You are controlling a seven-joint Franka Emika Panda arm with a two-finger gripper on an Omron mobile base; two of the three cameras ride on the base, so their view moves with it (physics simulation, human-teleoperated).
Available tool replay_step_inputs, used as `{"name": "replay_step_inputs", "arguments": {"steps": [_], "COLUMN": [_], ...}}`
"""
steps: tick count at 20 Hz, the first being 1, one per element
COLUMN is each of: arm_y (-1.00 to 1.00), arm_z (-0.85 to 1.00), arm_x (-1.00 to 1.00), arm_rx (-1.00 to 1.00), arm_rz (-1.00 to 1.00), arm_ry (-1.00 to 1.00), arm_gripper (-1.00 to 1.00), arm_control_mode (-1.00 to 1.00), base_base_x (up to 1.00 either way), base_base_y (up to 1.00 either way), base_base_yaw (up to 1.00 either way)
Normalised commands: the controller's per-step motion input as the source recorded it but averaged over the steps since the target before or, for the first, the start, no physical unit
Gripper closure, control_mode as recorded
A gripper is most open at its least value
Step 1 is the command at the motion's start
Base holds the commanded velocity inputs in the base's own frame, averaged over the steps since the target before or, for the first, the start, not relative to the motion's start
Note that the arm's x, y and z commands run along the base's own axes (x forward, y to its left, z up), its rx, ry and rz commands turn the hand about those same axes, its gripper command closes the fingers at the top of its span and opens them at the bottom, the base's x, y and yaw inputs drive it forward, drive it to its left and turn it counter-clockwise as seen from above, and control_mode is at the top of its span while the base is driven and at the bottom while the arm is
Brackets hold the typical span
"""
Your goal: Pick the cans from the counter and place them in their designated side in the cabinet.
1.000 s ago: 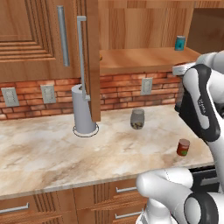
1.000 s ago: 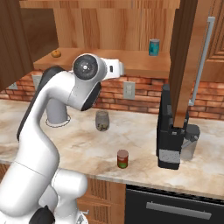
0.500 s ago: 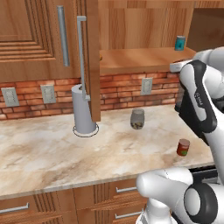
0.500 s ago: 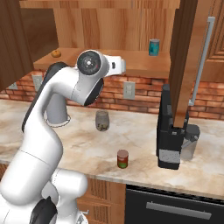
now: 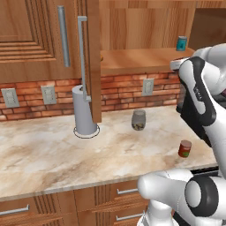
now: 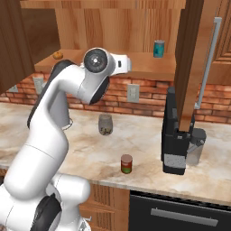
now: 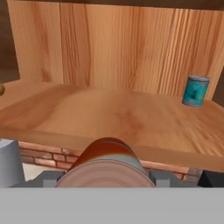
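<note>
In the left base view, a small red can with a metal top [image 5: 185, 148] stands on the beige marbled stone counter [image 5: 53, 152], near its front edge and beside the white arm. A greyish glass jar [image 5: 138, 120] stands further back, near the red brick wall. A grey paper towel roll [image 5: 84, 111] stands to the left, right by the open brown wooden cabinet door [image 5: 93, 57]. A teal-blue can [image 5: 181, 43] sits on the wooden cabinet shelf [image 5: 137, 59].

In the right base view, the red can stands between the arm and a black coffee machine [image 6: 177, 137]. The open door hangs in front of that machine. A small orange thing [image 6: 57, 55] lies at the far left of the shelf.

In the hand view, the fingers [image 7: 107, 177] are clamped on a second red can [image 7: 106, 162], one on each side. It is held up in front of the shelf edge. The teal-blue can stands well off to the right, by the back wall.
</note>
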Motion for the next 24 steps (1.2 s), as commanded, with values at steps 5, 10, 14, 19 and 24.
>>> {"name": "replay_step_inputs", "arguments": {"steps": [5,10,14,19,24], "arm_y": [-0.14,-0.12,-0.14,-0.14,-0.17], "arm_z": [0.03,0.03,0.02,0.00,0.00], "arm_x": [0.23,0.19,0.20,0.18,0.17], "arm_rx": [0.00,0.00,0.00,0.00,0.00], "arm_rz": [0.00,0.00,0.00,0.00,0.00], "arm_ry": [0.00,0.00,0.00,0.00,0.00], "arm_gripper": [1.00,1.00,1.00,1.00,1.00], "arm_control_mode": [-1.00,-1.00,-1.00,-1.00,-1.00], "base_base_x": [0.00,0.00,0.00,0.00,0.00], "base_base_y": [0.00,0.00,0.00,0.00,0.00], "base_base_yaw": [0.00,0.00,0.00,0.00,0.00]}}
